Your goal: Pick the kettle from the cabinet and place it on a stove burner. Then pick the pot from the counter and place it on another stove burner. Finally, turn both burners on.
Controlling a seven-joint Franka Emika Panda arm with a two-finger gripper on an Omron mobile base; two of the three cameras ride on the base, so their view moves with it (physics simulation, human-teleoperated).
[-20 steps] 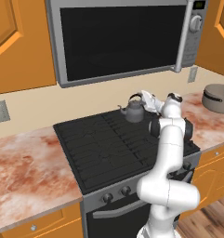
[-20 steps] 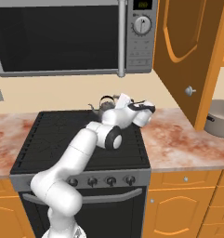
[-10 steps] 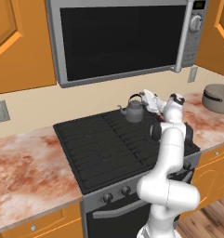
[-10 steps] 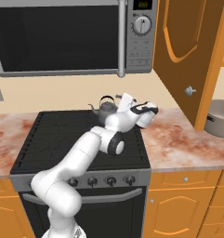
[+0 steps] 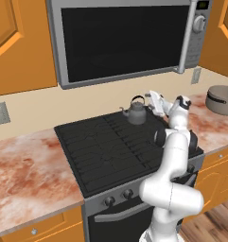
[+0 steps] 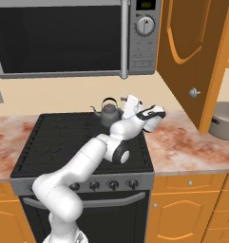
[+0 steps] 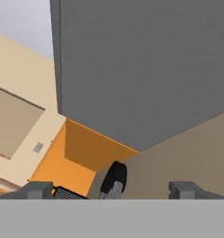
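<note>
The dark grey kettle stands upright on the back right stove burner. My gripper hovers just right of its arched handle, tilted upward, open and holding nothing. In the hand view the fingertips stand wide apart, and a dark rounded shape sits low between them. The wide grey pot rests on the marbled counter at the far right, well away from the hand.
A steel microwave hangs low over the black cooktop. A row of dark knobs lines the stove front. An open orange cabinet door juts out between the stove and the pot.
My jaws have spread wide and come off the kettle's handle, and the hand has drawn slightly right. The kettle stays put on the burner.
</note>
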